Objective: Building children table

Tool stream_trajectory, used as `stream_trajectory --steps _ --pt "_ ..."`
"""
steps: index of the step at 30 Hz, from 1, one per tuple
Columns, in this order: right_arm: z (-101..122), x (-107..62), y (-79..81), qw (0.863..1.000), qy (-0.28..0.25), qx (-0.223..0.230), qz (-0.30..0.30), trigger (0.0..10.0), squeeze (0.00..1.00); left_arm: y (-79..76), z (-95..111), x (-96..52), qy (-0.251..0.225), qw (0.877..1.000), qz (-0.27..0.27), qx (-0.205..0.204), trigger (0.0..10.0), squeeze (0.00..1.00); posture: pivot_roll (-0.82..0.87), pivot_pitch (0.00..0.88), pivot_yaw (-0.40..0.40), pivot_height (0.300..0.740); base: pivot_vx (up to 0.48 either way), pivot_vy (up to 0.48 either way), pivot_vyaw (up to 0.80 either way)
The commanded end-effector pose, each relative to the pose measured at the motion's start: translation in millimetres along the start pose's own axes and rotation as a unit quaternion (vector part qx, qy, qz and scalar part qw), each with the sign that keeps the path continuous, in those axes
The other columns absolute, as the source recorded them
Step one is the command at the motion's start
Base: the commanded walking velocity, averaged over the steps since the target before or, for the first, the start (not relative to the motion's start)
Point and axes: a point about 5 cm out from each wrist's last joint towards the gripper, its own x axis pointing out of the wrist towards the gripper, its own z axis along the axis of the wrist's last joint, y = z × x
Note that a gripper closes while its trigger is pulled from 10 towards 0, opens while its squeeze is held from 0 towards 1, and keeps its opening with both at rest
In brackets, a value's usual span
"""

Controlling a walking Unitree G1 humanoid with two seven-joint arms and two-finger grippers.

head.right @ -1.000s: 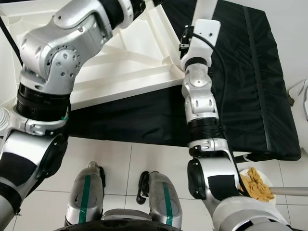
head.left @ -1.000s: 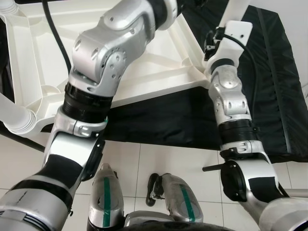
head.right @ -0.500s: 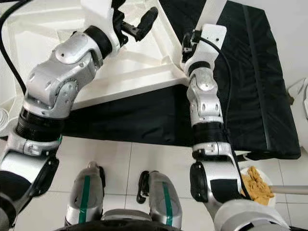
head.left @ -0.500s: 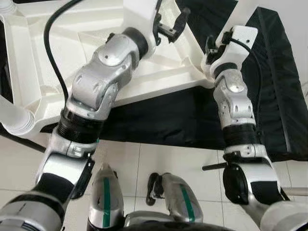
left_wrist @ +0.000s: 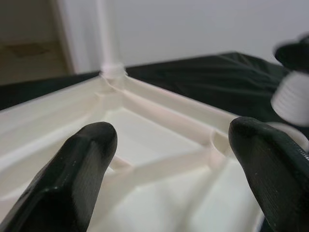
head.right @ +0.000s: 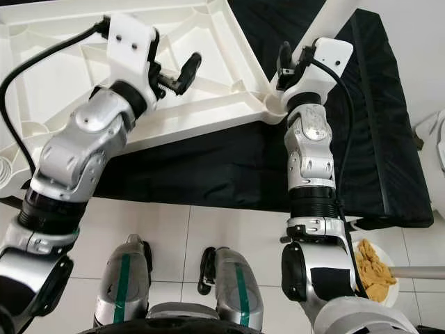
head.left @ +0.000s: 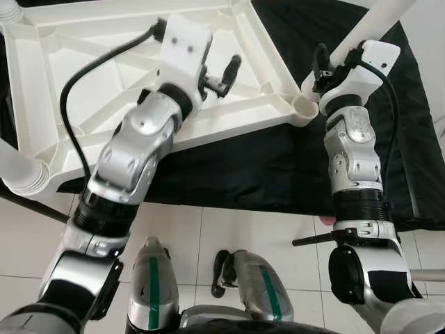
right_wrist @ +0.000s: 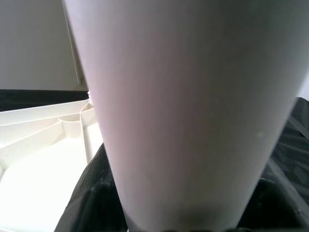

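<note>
Gripping a white leg (head.left: 379,21), right end effector (head.left: 325,62) angles it up-right.

The white plastic tabletop (head.left: 104,83) lay upside down on a black mat (head.left: 278,167), its ribbed underside facing up, its near right corner socket (head.left: 304,108) close to the mat's near edge. A white tubular leg (head.left: 368,31) stood tilted at that socket. Another white leg (head.left: 21,170) stuck out at the near left corner.
</note>
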Motion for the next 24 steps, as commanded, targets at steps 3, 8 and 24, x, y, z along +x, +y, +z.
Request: stream_trajectory --steps 3,8,24 --pt "1.8 -0.7 -9.8 1.0 -0.008 -0.009 -0.009 10.0 0.0 -14.8 -7.6 -6.0 0.004 0.998 -0.051 0.035 10.0 0.0 0.12 0.039 -0.11 0.74 0.0 0.0 0.0" --pt "-3.0 0.7 -16.8 1.0 0.002 -0.027 -0.013 10.0 0.0 -20.8 -14.3 -13.1 0.008 0.996 -0.072 0.06 10.0 0.0 0.13 0.052 -0.108 0.74 0.0 0.0 0.0" --pt "-10.3 6.2 -19.8 0.999 0.016 -0.047 0.007 10.0 0.0 -41.0 -9.8 -25.8 -0.001 0.983 -0.184 0.001 10.0 0.0 0.13 0.061 -0.114 0.74 0.0 0.0 0.0"
